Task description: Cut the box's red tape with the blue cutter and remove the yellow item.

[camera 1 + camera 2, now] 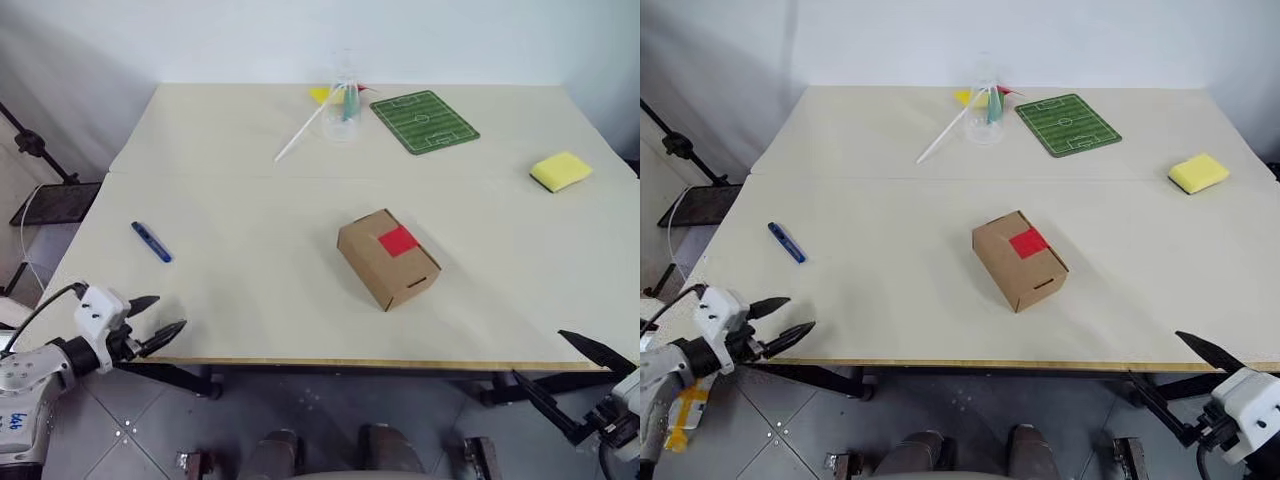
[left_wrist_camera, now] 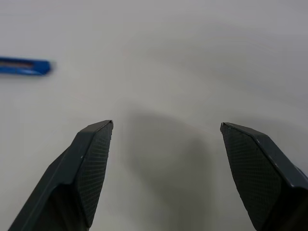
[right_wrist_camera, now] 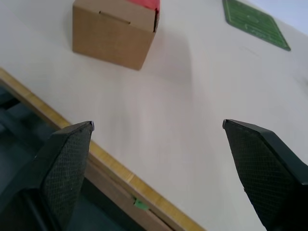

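Left eye view: box [image 1: 388, 260] with red tape [image 1: 397, 241] mid-table; blue cutter [image 1: 151, 242] near left gripper [image 1: 158, 320]. Left gripper, right gripper [image 1: 570, 385] both spread, empty.

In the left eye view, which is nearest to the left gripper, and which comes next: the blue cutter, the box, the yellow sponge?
From the left gripper:
1. blue cutter, just beyond it on the table's left side.
2. box, mid-table, to its right.
3. yellow sponge, far right side.

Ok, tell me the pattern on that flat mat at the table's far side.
The mat is green with white soccer-pitch lines, clearest in the left eye view.
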{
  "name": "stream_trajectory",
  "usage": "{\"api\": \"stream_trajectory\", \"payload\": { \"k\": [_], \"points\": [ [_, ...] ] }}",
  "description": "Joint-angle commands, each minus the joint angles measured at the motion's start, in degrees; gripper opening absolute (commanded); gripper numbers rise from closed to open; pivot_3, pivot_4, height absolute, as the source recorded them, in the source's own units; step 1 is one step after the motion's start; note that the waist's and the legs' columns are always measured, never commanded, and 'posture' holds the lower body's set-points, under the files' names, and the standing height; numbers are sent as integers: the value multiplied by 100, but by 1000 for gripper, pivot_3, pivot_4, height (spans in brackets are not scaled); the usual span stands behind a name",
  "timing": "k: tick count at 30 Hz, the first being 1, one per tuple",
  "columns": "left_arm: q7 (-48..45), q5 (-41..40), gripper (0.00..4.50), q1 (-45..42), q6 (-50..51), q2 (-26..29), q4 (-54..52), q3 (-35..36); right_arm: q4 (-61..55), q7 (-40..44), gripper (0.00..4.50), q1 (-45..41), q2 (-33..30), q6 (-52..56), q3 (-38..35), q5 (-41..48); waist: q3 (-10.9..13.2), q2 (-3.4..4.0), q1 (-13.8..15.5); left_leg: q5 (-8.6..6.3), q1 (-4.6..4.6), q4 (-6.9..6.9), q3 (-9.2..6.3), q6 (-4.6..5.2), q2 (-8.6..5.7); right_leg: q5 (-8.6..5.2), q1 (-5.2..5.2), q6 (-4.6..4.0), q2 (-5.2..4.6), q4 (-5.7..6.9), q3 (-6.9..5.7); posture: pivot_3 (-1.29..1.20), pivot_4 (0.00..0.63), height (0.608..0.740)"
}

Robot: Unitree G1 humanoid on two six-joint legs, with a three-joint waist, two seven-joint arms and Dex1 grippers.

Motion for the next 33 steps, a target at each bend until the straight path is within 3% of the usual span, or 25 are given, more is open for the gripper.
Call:
{"api": "stream_trajectory", "payload": {
  "k": [1, 6, 9, 12, 16, 19, 20, 22, 27, 33],
  "points": [
    [-40, -110, 3794, 68, -129, 94, -296, 268, -100, -88, 4500, -17, 130, -110, 70, -64, 0, -1, 12, 0, 0, 0, 0, 0, 0, 0, 0, 0, 0, 0, 0, 0, 150, 740],
    [-74, -737, 3794, -394, 634, -63, -800, -13, -188, -216, 4500, -243, 47, 291, 371, -74, -1, -1, 29, -1, 0, 0, 0, 1, -1, 0, 2, -1, -2, 0, 3, 0, 150, 740],
    [-90, -597, 3200, -977, 986, -69, -1018, -665, -426, -508, 3884, -506, -145, 1285, 643, 283, 0, 1, 31, 0, 0, 7, -1, 0, -3, 0, 4, -1, -2, 3, 3, 0, 150, 740],
    [156, -93, 2260, -1748, 1406, -121, -943, -1470, -474, -870, 2834, -1053, -332, 1484, 962, -340, -1, 3, 15, 2, 0, 7, -1, -4, -3, 0, -1, 0, 0, 15, 1, 0, 150, 740],
    [375, 45, 1023, -2624, 1863, -399, -886, -1969, -306, -1352, 1475, -1904, -431, 1919, 1200, -696, 1, 0, -15, 5, -2, 9, 1, -10, -4, 0, -16, 0, 11, 55, 2, 0, 150, 740],
    [609, 262, 46, -3434, 1983, -1000, -269, -2435, 322, -1499, 327, -2784, -592, 1913, 1623, -1199, 2, -1, 4, 7, -2, 12, 3, -13, -1, 0, -23, 0, 19, 70, -1, 0, 150, 740],
    [642, 338, 0, -3664, 1973, -1192, -42, -2579, 573, -1506, 15, -3067, -660, 1867, 1807, -1388, 2, -2, 6, 8, -5, 17, 3, -13, -2, 0, -24, 0, 21, 70, -2, 0, 150, 740],
    [459, 455, 0, -4000, 2276, -1472, 169, -3044, 1188, -1536, 15, -3874, -617, 1955, 2258, -1597, 5, -7, 9, 13, -7, 32, 7, -3, -15, 0, -19, 1, 34, 71, -11, 0, 150, 740],
    [-28, 1120, 0, -4563, 1726, -2001, 757, -4169, 3029, -1171, 15, -5700, -437, 1458, 3122, -1954, 6, -9, -23, 16, -14, 33, 24, 0, -9, 2, -34, 4, 53, 79, -8, 0, 150, 740],
    [74, 1344, 0, -5137, 1598, -2746, 1492, -4321, 4708, -196, 15, -6743, -397, 653, 3366, -1735, 6, -9, -13, 18, -81, 51, 26, -5, -4, 2, -107, 5, 62, 98, -28, 0, 150, 740]
  ]
}}
